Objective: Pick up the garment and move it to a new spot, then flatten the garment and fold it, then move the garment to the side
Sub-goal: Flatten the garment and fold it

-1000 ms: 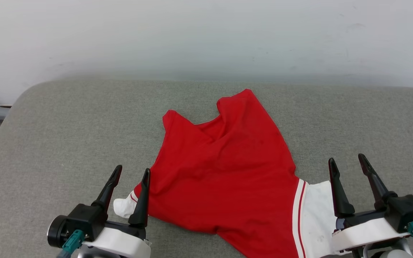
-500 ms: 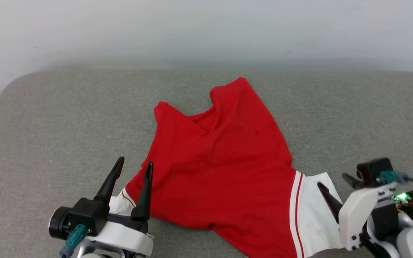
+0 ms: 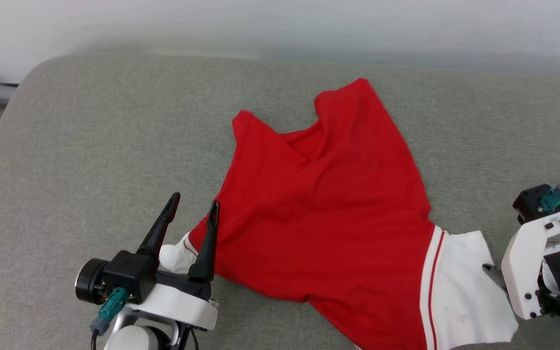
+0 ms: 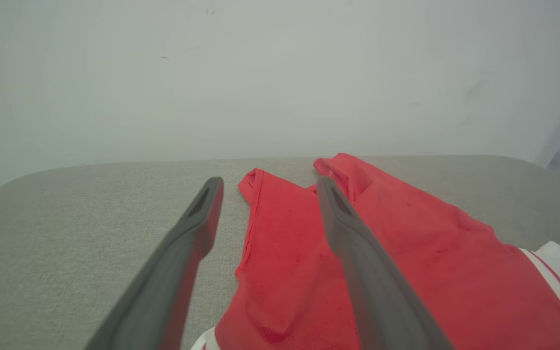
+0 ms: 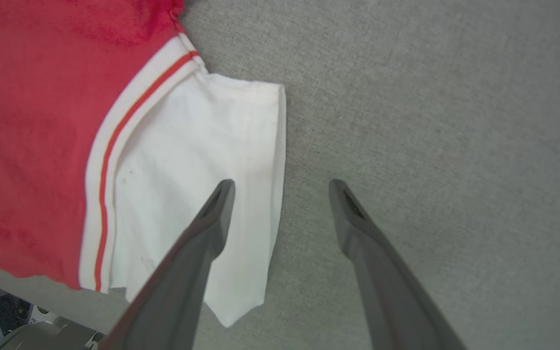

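Garment on grey fabric, mid-width, closer to the near edge; two corners point toward the far edge. Right sleeve toward near right corner, left sleeve on the opposite side. My left hand above left sleeve. My right hand straddles right sleeve's outer edge.

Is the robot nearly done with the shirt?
Not nearly. The red jersey-style T-shirt with white sleeves lies rumpled on the grey fabric cushion, so nothing looks done. Both grippers are open and empty: the right gripper hovers at one white sleeve, the left gripper by the other. Lifting, moving, flattening, folding and setting aside remain.
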You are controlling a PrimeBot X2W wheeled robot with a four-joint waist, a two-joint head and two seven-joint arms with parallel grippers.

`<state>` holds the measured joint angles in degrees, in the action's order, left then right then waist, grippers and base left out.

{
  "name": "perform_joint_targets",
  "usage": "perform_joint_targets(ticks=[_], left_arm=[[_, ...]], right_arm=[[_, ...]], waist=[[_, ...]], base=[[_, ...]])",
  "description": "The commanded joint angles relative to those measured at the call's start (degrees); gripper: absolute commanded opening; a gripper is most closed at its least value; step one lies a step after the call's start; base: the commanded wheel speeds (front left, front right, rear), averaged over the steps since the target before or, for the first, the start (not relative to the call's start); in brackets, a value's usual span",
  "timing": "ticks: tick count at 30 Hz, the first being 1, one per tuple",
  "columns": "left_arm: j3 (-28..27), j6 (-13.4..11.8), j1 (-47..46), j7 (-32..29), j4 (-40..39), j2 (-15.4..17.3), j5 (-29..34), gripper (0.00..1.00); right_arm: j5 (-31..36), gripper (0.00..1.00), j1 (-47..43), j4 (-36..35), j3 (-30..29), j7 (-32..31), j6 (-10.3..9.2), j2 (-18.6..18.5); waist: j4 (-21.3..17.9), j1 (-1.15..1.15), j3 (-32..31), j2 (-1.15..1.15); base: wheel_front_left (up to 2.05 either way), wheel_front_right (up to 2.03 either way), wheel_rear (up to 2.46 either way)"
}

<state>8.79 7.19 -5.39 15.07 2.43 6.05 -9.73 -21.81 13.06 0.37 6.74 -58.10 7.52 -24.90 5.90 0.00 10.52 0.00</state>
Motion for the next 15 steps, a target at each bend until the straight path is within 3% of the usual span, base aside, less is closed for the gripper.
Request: perform_joint_targets(ticks=[1, 10, 11, 12, 13, 15], left_arm=[[-0.04, 0.22, -0.97, 0.14, -0.06, -0.03, 0.4, 1.0], [0.21, 0.27, -1.81, 0.14, -0.39, 0.64, 0.36, 1.0], [0.27, 0.28, -1.89, 0.14, -0.46, 0.71, 0.36, 1.0], [0.34, 0.28, -1.89, 0.14, -0.51, 0.78, 0.38, 1.0], [0.46, 0.29, -1.88, 0.14, -0.53, 0.82, 0.4, 1.0], [0.5, 0.29, -1.8, 0.14, -0.58, 0.93, 0.39, 1.0]], right_arm=[[-0.22, 1.0, 0.76, 1.19, -0.2, 0.11, -0.06, 0.53], [-0.69, 1.0, 0.35, 8.71, 3.41, 4.09, -0.04, 1.82], [-1.16, 0.85, 0.29, 9.55, 3.84, 4.34, -0.04, 1.93], [-1.27, 0.29, 0.26, 10.28, 4.28, 4.45, -0.04, 1.78], [-1.31, 0.0, 0.38, 10.93, 4.85, 4.68, -0.04, 1.26], [-1.42, 0.0, 1.02, 11.98, 4.98, 5.64, -0.05, 0.01]], waist=[[1.28, 0.0, 1.06, 0.0], [2.85, 0.0, 2.8, 0.0], [2.87, 0.0, 2.91, 0.0], [2.89, 0.0, 3.01, 0.0], [2.92, 0.0, 3.09, 0.0], [2.88, 0.0, 3.17, 0.0]], base=[[0.0, 0.0, 0.0], [0.0, 0.0, 0.0], [0.0, 0.0, 0.0], [0.0, 0.0, 0.0], [0.0, 0.0, 0.0], [0.0, 0.0, 0.0]])
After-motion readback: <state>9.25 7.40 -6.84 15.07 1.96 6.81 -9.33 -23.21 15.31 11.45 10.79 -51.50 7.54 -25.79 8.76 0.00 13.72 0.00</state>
